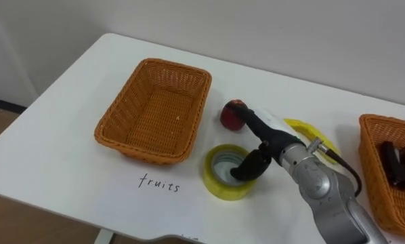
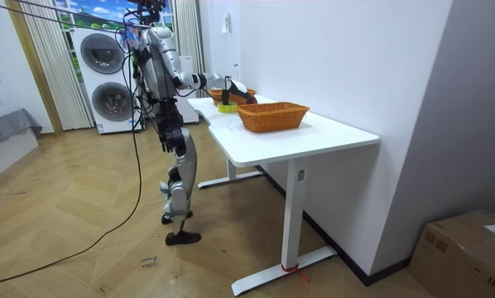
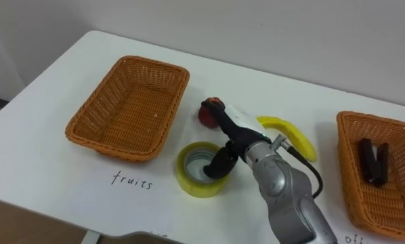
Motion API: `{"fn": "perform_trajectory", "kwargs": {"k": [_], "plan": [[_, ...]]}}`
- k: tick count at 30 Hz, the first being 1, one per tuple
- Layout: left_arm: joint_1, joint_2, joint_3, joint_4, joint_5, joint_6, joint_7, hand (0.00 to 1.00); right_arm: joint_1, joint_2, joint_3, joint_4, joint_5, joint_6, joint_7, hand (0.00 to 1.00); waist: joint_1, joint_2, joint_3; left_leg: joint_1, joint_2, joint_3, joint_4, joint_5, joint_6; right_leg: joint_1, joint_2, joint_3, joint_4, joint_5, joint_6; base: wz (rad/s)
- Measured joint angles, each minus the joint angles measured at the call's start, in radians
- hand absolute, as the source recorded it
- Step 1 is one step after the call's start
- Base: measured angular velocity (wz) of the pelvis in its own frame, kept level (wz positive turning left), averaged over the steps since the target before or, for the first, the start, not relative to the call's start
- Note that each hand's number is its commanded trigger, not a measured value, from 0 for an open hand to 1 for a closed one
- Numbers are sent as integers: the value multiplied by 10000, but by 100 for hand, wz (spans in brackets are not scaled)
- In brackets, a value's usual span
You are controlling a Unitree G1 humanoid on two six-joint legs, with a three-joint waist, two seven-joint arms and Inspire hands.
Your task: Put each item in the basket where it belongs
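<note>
R hand (image 1: 269,143) is reaching across the table w/ fingers straight, holding nothing, tips at the red apple (image 1: 231,115), thumb hanging over the yellow tape roll (image 1: 219,183). Apple is sitting just beside the fruits basket (image 1: 148,150); banana (image 1: 301,126) is lying behind the arm.

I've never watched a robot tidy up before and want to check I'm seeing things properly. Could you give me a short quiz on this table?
1. True or false: the left basket, beside the handwritten word "fruits", already holds fruit.
2. Which of the robot's hands is out over the things in the middle of the table? A) left B) right C) both
3. Which office supply lies outside the baskets?
Key: 1. False: it is empty, and the apple and banana lie on the table. 2. B, the right hand. 3. The yellow tape roll.
</note>
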Motion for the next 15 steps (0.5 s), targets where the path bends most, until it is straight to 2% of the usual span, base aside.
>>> {"fn": "perform_trajectory", "kwargs": {"k": [5,12,15], "plan": [[-32,29,219,-85,-9,30,17,0,-129,-30,-22,-17,-253,140,446,0,-22,-111,-84,-21,-1,-14,2,2,1,-13,-1,2,1,0,0,0],[-167,32,221,-87,-4,29,16,0,-240,-26,-23,-54,-795,150,887,0,-11,-191,-79,-19,-9,-21,11,6,7,-16,-9,10,14,1,1,0],[-171,34,222,-111,-3,28,16,0,-244,-25,-24,-243,-934,327,1110,0,-10,-223,-75,-30,-8,-21,10,7,7,-28,-8,11,15,1,1,0]]}}
